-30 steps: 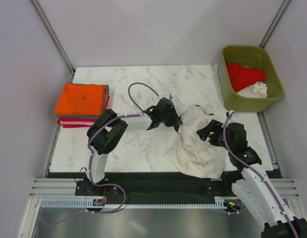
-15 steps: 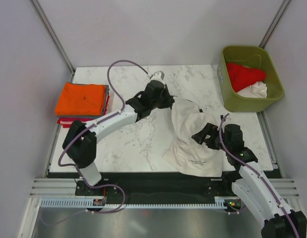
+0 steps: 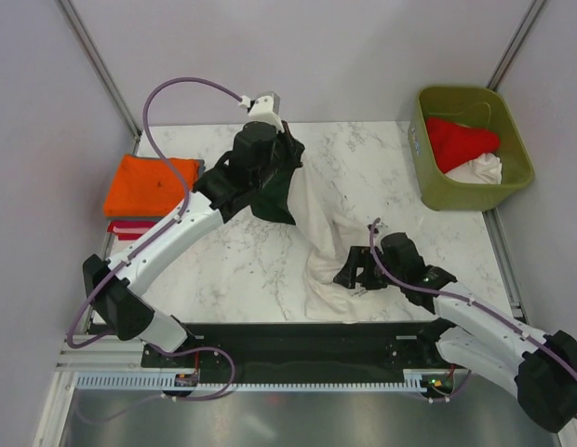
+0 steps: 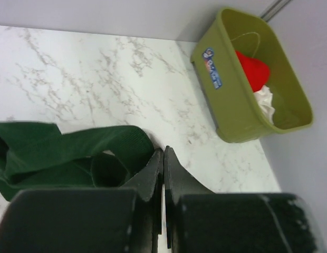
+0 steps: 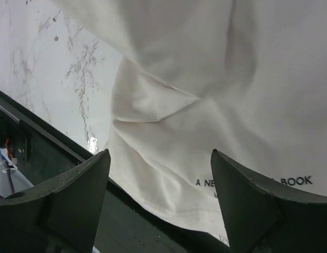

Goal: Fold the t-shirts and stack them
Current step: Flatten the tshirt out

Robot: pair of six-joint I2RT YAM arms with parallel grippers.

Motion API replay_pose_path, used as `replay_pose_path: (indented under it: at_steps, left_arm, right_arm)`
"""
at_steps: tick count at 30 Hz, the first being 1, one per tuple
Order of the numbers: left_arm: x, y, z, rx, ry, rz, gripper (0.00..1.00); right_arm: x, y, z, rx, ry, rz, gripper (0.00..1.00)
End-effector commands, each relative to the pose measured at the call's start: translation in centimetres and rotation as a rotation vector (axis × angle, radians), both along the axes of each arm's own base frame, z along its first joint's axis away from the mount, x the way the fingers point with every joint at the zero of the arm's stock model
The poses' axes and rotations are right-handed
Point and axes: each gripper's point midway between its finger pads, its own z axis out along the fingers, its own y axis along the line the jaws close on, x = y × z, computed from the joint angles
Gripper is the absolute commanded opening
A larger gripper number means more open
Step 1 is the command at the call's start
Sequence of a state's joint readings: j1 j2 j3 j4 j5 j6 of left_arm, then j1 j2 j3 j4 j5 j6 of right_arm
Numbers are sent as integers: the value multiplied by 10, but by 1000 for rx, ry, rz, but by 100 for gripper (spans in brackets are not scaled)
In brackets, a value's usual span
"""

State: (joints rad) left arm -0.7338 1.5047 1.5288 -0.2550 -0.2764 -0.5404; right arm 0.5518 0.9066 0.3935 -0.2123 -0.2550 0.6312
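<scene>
The cream t-shirt (image 3: 318, 237) with dark green sleeves (image 3: 275, 194) hangs stretched from my raised left gripper (image 3: 275, 179) down to the table's front edge. In the left wrist view my left gripper (image 4: 163, 158) is shut on the shirt beside a green sleeve (image 4: 74, 153). My right gripper (image 3: 346, 277) is open just above the shirt's lower part. In the right wrist view my right gripper (image 5: 159, 153) has its fingers wide apart over the cream cloth (image 5: 205, 100) and its hem. A folded orange t-shirt (image 3: 154, 184) lies on a folded red one (image 3: 140, 228) at the left.
The olive-green bin (image 3: 512, 140) stands at the back right with a red t-shirt (image 3: 461, 140) and a white one (image 3: 482, 169) in it; it also shows in the left wrist view (image 4: 237, 105). The black front rail (image 3: 288, 337) runs under the shirt's hem.
My left arm has risen and swung back and left, pulling the shirt up and stretching it out. My right gripper has moved left and down towards the shirt's lower part.
</scene>
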Motion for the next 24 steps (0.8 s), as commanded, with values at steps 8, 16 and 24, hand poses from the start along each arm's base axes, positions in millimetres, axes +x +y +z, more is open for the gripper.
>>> replay_pose_path:
  at_steps: [8, 16, 24]
  left_arm:
    - [21, 68, 22, 114, -52, 193, 2]
    - [26, 84, 0, 133, 2, 200, 2]
    - [29, 88, -12, 144, 28, 176, 2]
  right_arm:
    - [-20, 69, 30, -170, -210, 181, 65]
    - [-51, 101, 0, -321, -195, 263, 59]
    - [-51, 112, -27, -415, -157, 258, 56]
